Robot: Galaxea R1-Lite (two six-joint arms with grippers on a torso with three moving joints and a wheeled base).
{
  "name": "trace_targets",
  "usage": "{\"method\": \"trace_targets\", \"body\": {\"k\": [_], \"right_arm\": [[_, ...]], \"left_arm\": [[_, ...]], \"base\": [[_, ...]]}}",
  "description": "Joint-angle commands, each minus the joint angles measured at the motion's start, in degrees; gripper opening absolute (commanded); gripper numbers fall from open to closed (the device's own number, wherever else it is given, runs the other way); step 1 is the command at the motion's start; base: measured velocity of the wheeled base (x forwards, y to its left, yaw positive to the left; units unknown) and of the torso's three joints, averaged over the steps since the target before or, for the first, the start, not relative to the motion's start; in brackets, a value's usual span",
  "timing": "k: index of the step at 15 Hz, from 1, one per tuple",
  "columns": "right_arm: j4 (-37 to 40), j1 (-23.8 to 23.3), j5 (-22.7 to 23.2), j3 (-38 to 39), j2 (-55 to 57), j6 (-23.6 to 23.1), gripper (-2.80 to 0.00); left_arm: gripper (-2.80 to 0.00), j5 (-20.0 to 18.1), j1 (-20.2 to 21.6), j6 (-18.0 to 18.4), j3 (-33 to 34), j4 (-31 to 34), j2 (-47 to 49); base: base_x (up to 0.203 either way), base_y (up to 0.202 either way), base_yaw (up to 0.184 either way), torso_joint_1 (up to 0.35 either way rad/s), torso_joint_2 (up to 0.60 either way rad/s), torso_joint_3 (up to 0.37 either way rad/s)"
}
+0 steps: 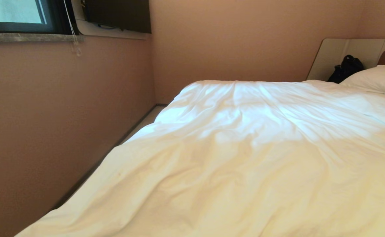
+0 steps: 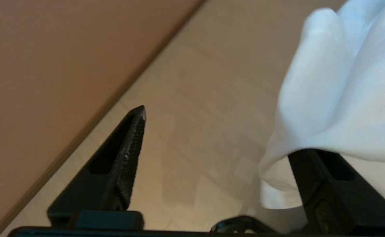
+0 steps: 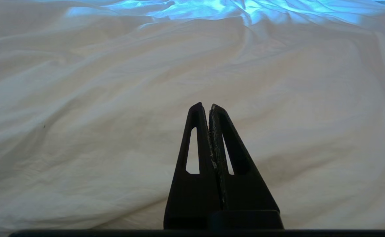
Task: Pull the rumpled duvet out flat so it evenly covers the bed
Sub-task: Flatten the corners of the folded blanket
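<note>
The duvet [image 1: 245, 158] lies spread over nearly the whole bed [image 1: 384, 113], white and creased, with long shallow folds running across it; taking the duvet as the landmark, the pink-brown wall [image 1: 47, 131] stands along its left side, and a narrow strip of pale floor [image 1: 146, 123] shows between that wall and the duvet's left edge; beyond the duvet's far end rises the beige headboard surround [image 1: 350, 49], with a corner of brown panel beside it; a white pillow [image 1: 376, 80] rests at the duvet's far right corner, touching its top edge; just behind the pillow, against the surround, sits a black bag [image 1: 345, 69], and what is in it cannot be seen; a dark-framed window [image 1: 14, 16] is set high in the wall, well off to the duvet's left.

The left end effector [image 2: 212, 138] hangs over the floor [image 2: 205, 115] by the duvet's [image 2: 337, 92] hanging edge; its fingers [image 2: 126, 154] stand wide apart, released; white cloth drapes over the far finger, and it looks to be lying loose there rather than pinched, though that fingertip is hidden; the right end effector [image 3: 206, 107] hovers above the duvet's [image 3: 113, 98] broad top surface, its two fingers [image 3: 195, 148] pressed together and clenched on nothing.
</note>
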Motion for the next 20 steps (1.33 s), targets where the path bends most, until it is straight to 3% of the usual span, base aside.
{"method": "trace_targets", "body": {"k": [1,2,4,6,7,12,16,20], "right_arm": [[0.0,0.0,0.0,0.0,0.1,0.0,-2.8],[0.0,0.0,0.0,0.0,0.1,0.0,-2.8],[-0.1,0.0,0.0,0.0,0.1,0.0,-2.8],[0.0,0.0,0.0,0.0,0.1,0.0,-2.8],[0.0,0.0,0.0,0.0,0.1,0.0,-2.8],[0.0,0.0,0.0,0.0,0.1,0.0,-2.8],[-0.1,0.0,0.0,0.0,0.1,0.0,-2.8],[0.0,0.0,0.0,0.0,0.1,0.0,-2.8]], "left_arm": [[0.0,0.3,0.1,-0.3,-1.3,0.6,-6.2],[0.0,0.6,0.1,-0.6,-2.8,2.5,-8.8],[0.0,0.3,0.1,-0.9,-7.0,13.2,-11.7],[0.0,-2.1,0.1,-1.5,-11.5,22.9,-12.8],[0.0,-2.7,0.1,-1.9,-12.3,24.5,-13.2],[0.0,-2.2,0.1,-1.6,-12.5,25.7,-16.0],[0.0,-4.3,0.1,-1.9,-13.7,24.8,-11.3],[0.0,-17.9,0.1,-6.6,-15.2,18.1,-1.5]], "base": [[0.0,0.0,0.0,0.0,0.0,0.0],[0.0,0.0,0.0,0.0,0.0,0.0],[0.0,0.0,0.0,0.0,0.0,0.0],[0.0,0.0,0.0,0.0,0.0,0.0],[0.0,0.0,0.0,0.0,0.0,0.0],[0.0,0.0,0.0,0.0,0.0,0.0],[0.0,0.0,0.0,0.0,0.0,0.0],[0.0,0.0,0.0,0.0,0.0,0.0]]}}
